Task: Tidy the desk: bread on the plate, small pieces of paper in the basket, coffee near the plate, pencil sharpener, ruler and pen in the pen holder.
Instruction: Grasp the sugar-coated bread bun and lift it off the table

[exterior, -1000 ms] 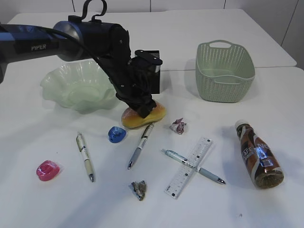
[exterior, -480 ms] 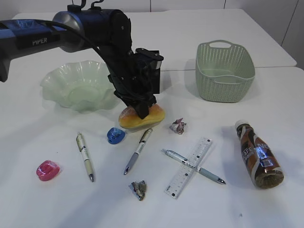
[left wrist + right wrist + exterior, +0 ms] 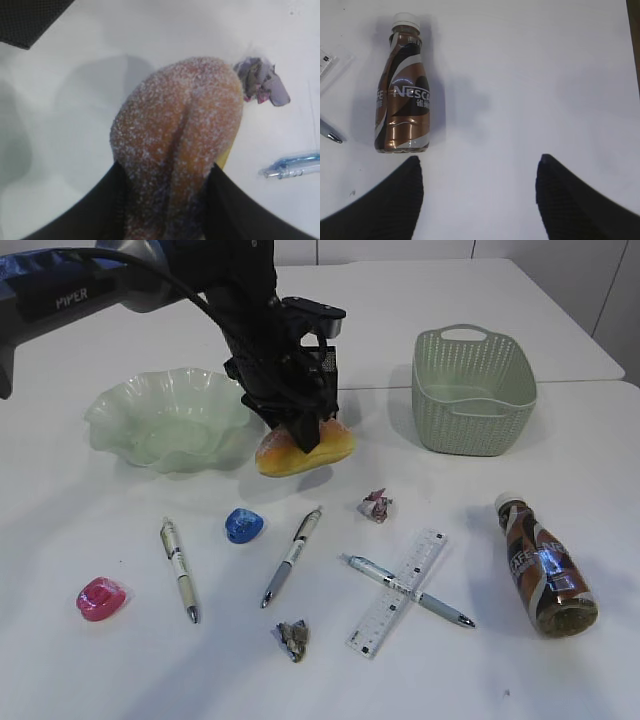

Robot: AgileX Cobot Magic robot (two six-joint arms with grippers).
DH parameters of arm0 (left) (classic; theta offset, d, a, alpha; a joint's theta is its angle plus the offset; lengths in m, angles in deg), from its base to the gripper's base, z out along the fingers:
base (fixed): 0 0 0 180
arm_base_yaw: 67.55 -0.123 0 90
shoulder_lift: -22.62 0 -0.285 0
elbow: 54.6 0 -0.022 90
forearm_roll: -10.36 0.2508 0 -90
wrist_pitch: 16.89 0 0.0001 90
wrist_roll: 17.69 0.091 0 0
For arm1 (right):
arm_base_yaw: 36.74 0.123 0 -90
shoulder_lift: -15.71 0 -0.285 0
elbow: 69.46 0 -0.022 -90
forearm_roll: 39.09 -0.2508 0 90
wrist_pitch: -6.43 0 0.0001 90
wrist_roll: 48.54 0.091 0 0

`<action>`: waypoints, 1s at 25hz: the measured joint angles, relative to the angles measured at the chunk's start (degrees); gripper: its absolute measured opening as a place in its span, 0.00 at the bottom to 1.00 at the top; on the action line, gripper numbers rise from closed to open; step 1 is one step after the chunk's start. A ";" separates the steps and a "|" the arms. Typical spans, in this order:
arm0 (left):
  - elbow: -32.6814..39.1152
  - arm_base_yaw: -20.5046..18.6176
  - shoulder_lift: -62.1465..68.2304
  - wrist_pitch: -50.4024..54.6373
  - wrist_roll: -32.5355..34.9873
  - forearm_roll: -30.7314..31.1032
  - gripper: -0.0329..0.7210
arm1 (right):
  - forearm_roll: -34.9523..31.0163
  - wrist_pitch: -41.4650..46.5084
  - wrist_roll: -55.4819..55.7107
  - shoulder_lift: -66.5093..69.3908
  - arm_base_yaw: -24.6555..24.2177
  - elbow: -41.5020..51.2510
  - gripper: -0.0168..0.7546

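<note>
The bread (image 3: 305, 450) is gripped between the two fingers of the left end effector (image 3: 303, 437), partly closed around the bun's sugared middle, and is held just above the desk (image 3: 120, 660), beside the rim of the plate (image 3: 165, 420) and in front of the pen holder (image 3: 330, 390). In the left wrist view the bun (image 3: 180, 140) is seen pinched by both dark fingers, with a paper scrap (image 3: 262, 82) lying beyond it. The right end effector (image 3: 477, 200) is held wide apart over bare desk, nothing grasped, with the coffee (image 3: 402, 90) lying on its side just ahead. The basket (image 3: 472, 390) is seen at the rear right.
</note>
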 joint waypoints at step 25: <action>-0.14 -3.72 -8.22 1.18 -13.16 7.00 0.42 | 0.00 1.77 0.00 0.00 0.00 0.00 0.74</action>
